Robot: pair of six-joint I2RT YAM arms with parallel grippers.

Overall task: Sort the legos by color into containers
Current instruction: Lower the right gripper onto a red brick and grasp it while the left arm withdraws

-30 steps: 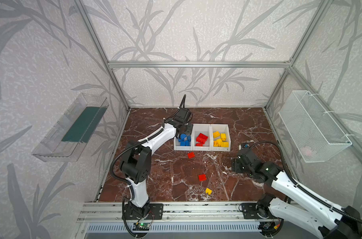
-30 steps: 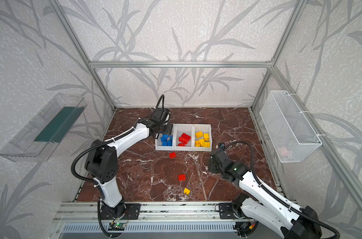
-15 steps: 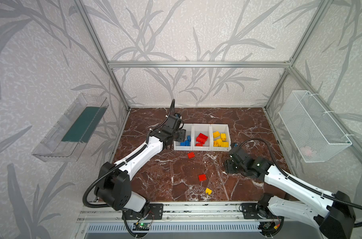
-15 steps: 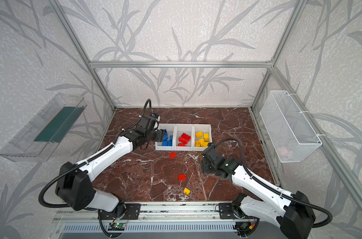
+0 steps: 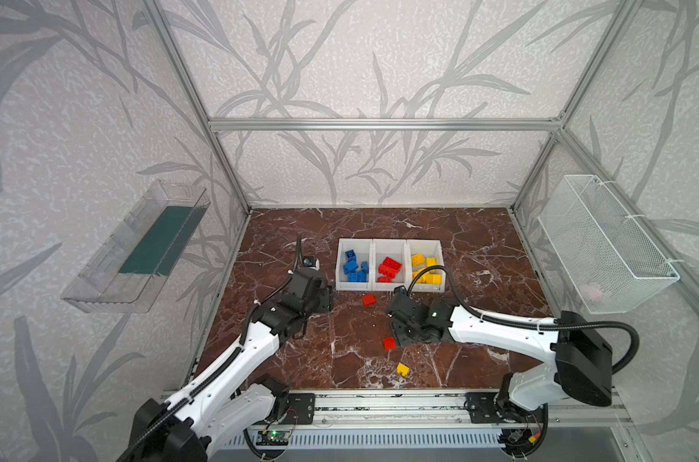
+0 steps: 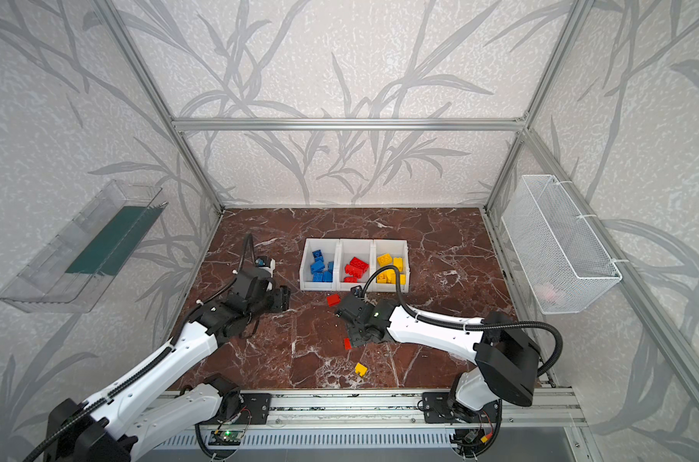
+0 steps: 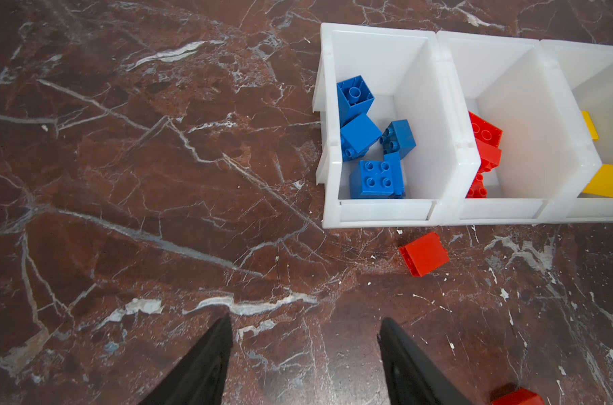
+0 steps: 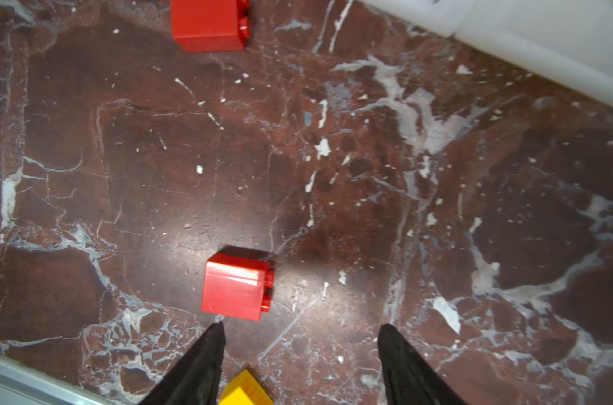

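While left end effector (image 7: pixel 305 328) and right end effector (image 8: pixel 301 329) gape empty, containers (image 7: pixel 385 213) hold blue, red, yellow legos (image 7: pixel 375 180).

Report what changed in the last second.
The left arm drew back from over the bin of blue bricks toward the front left. The right arm swung in toward the red brick. Both jaws are open and empty. The loose bricks and the bins stayed put.

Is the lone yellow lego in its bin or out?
Out. The yellow lego lies on the marble table, apart from the bin holding yellow ones.
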